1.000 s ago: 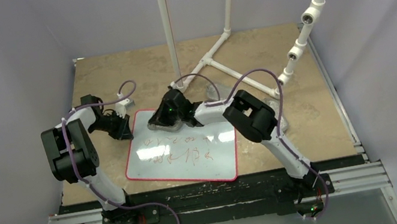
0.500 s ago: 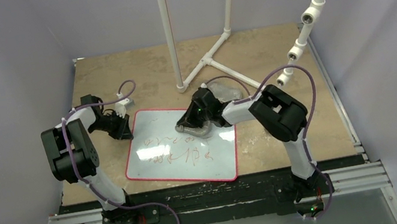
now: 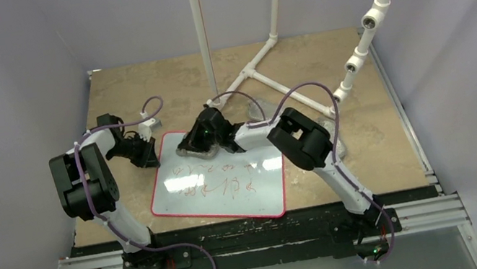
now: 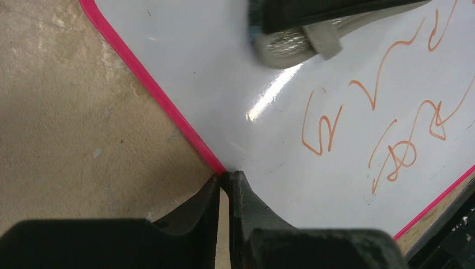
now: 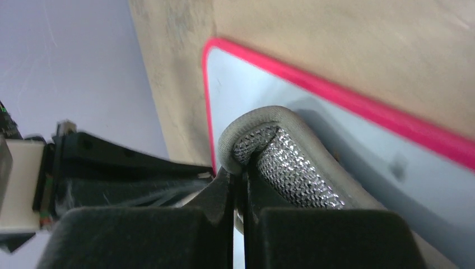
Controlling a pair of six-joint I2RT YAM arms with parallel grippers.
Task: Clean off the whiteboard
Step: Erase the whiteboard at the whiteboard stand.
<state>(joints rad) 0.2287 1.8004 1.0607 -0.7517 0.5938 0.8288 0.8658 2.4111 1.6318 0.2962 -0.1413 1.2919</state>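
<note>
The whiteboard (image 3: 260,191), white with a red rim, lies tilted on the tan table and bears red scribbles (image 3: 222,179) across its middle. My left gripper (image 3: 149,154) is shut on the board's rim partway along its left edge; the left wrist view shows the fingertips (image 4: 226,178) pinching the red edge of the whiteboard (image 4: 213,78). My right gripper (image 3: 198,140) is shut on a silvery-grey pad (image 3: 194,150), which is pressed on the board's far edge near the far left corner. The pad (image 5: 291,159) bulges out between my right gripper's (image 5: 241,171) fingers above the whiteboard (image 5: 238,84).
A white pipe frame (image 3: 256,71) stands on the table behind the board, and a jointed white pipe (image 3: 369,23) slants up at the right. Another greyish pad (image 3: 252,109) lies behind the right arm. Walls close in on both sides.
The right gripper swept the pad rightward along the board's far edge, then back left to where it began. The left gripper has stayed clamped on the left edge.
</note>
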